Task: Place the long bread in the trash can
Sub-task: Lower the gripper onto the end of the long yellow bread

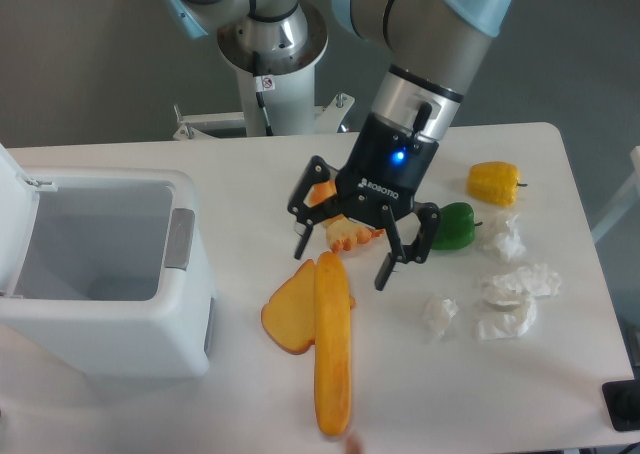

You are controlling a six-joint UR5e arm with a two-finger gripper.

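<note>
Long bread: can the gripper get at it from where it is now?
Probably yes. The long bread lies in the open on the table, overlapping the toast slice, with nothing above it. The gripper is open and hovers just past the loaf's upper end, above the bread roll.

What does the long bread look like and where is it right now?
The long bread is a smooth, shiny orange-yellow loaf, like plastic, with rounded ends. It lies flat on the white table, running almost straight toward the front edge. Its top end overlaps the toast slice. Nothing holds it: the gripper hangs open above, near its top end. The trash can stands to its left, apart from it.
</note>
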